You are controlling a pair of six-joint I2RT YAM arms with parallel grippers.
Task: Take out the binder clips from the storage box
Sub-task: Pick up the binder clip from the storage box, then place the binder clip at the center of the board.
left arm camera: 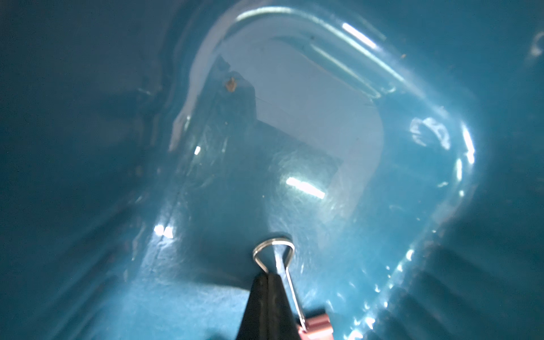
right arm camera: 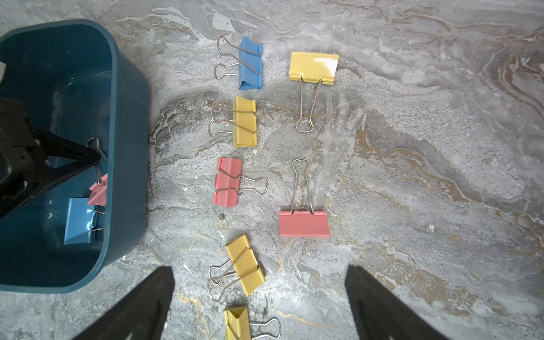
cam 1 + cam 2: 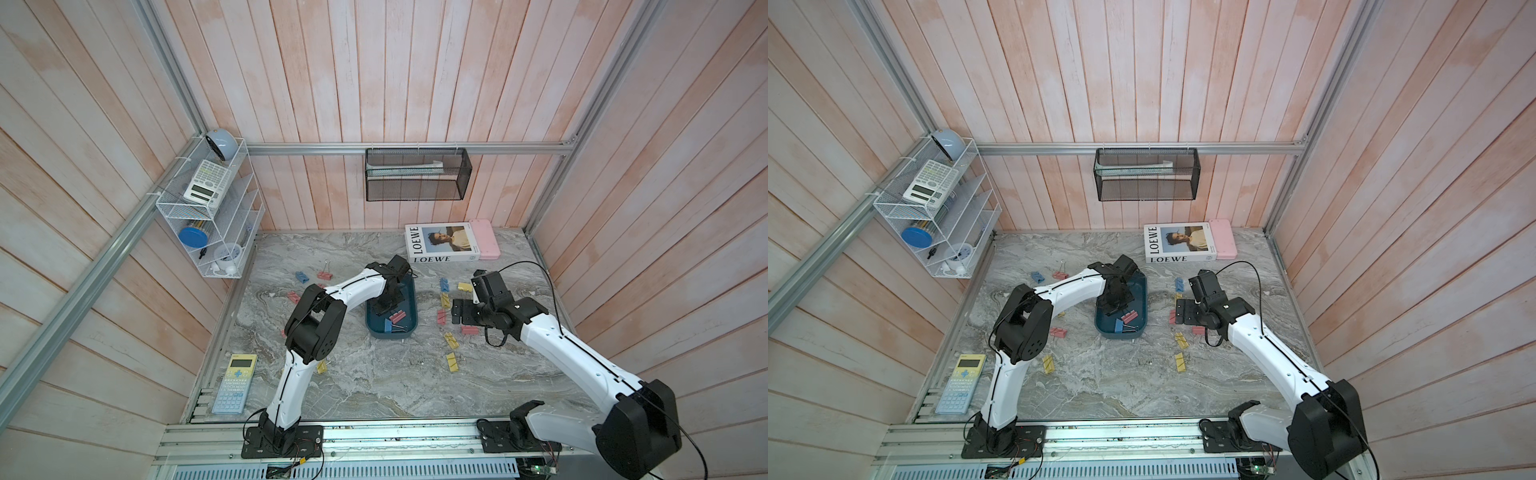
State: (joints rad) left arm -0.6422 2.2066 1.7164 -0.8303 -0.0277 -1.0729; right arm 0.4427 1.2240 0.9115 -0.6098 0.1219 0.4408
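Pink clip (image 2: 98,190) in blue box (image 2: 129,88), wire handle (image 1: 273,250) pinched by left hand (image 1: 269,275); right hand (image 2: 260,269) spread above counter (image 2: 412,176).

Your widest open ground is the front half of the bench (image 3: 395,386), bare marble between the two arm bases. To the right of the storage box (image 3: 414,305), two rows of binder clips (image 2: 244,120) lie just beside its wall with a narrow bare lane between them. The right end effector (image 2: 260,269) hangs over them, spread wide. Inside the box, the left end effector (image 2: 94,156), pinched on the wire handle of a pink clip (image 2: 98,191), fills the middle, and a blue clip (image 2: 79,220) lies next to it. The left arm (image 3: 357,286) bridges the bench over more clips. A book (image 3: 442,243) and a pink case (image 3: 484,239) block the far edge, and a calculator (image 3: 235,382) takes the front left corner.
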